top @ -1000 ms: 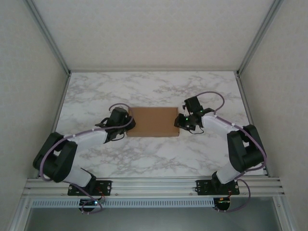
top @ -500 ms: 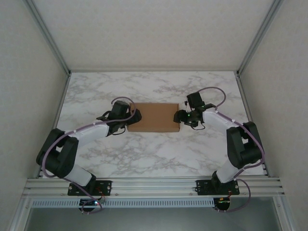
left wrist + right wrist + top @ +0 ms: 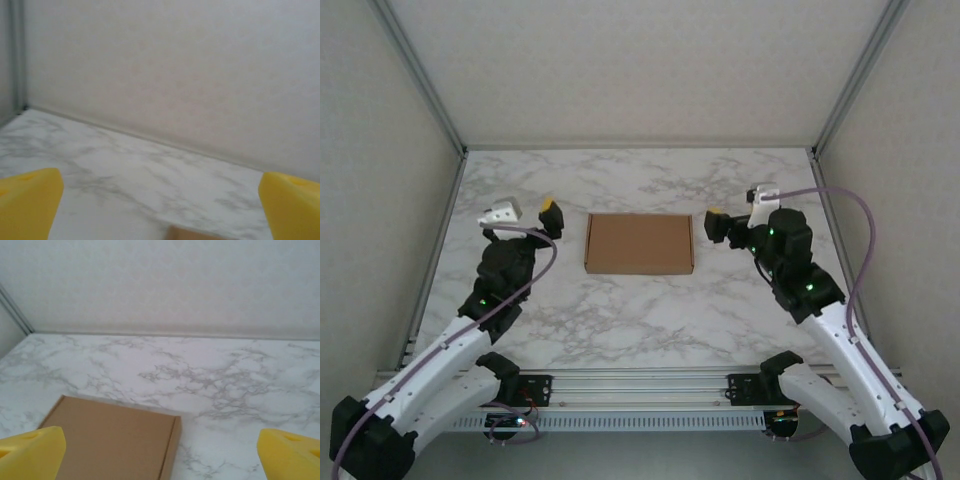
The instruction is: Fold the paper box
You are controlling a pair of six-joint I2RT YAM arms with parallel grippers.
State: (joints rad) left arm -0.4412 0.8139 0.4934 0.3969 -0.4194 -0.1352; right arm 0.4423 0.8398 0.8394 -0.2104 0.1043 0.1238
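Observation:
The paper box (image 3: 639, 243) lies shut as a shallow brown rectangle in the middle of the marble table (image 3: 640, 320). My left gripper (image 3: 527, 213) hangs open to the left of the box, apart from it. In the left wrist view its yellow fingertips (image 3: 27, 200) stand wide and a corner of the paper box (image 3: 200, 234) peeks in at the bottom edge. My right gripper (image 3: 740, 210) is open to the right of the box, not touching it. From the right wrist, the paper box (image 3: 110, 440) sits low left between the yellow fingertips (image 3: 290, 452).
White walls with metal corner posts (image 3: 420, 90) enclose the table on three sides. The aluminium rail (image 3: 640, 385) carrying both arm bases runs along the near edge. Bare marble surrounds the box on every side.
Both arms drew back from the ends of the box and lifted away. Both grippers went from partly closed at the box to wide open. The box stays shut.

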